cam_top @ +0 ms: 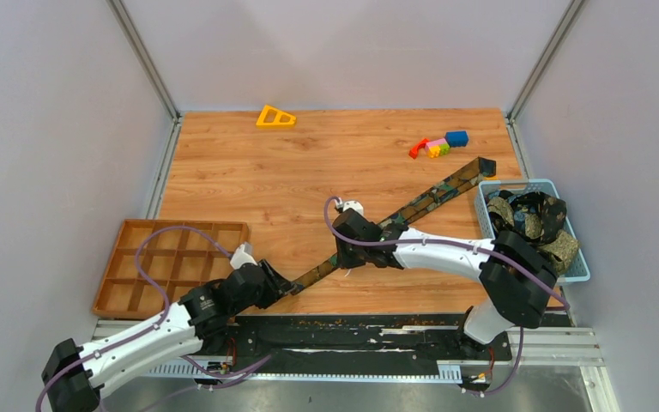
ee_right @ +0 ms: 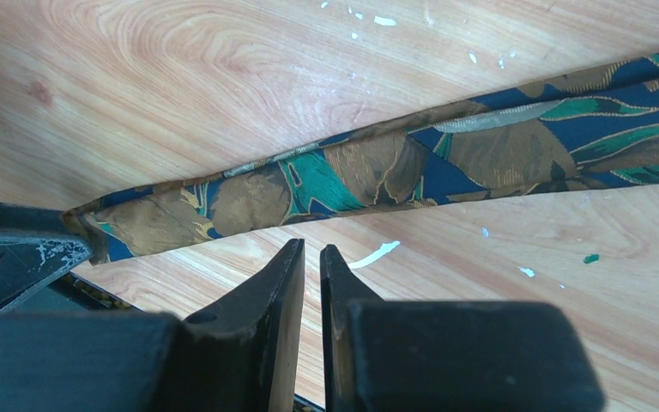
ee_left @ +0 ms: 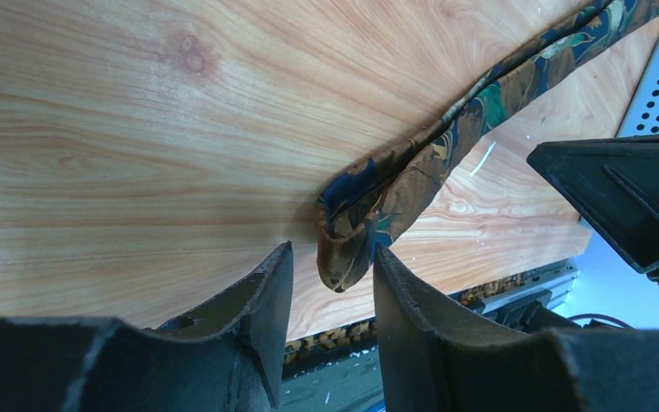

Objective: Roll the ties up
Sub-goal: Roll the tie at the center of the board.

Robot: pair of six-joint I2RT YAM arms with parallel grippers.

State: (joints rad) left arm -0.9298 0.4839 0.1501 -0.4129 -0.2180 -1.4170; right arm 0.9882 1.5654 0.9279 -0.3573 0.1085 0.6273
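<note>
1. An orange compartment tray [cam_top: 172,266] sits at the table's [cam_top: 249,172] near left corner.
2. The left gripper [ee_left: 333,251] lies low by the near edge. Its fingers [ee_left: 270,296] are apart, with the tie's folded narrow end between them; whether they pinch it is hard to tell.
3. A yellow triangle [cam_top: 275,117] lies at the far edge.
4. The tie [cam_top: 433,193] stretches flat and diagonally from that gripper to the far right.
5. The right gripper [ee_right: 311,251] is at mid-tie, its fingers nearly together and holding nothing, with the cloth just beyond the tips.
6. Toy blocks [cam_top: 439,144] lie far right.
7. A blue basket [cam_top: 519,183] at the right edge holds more bunched ties [cam_top: 536,219].
</note>
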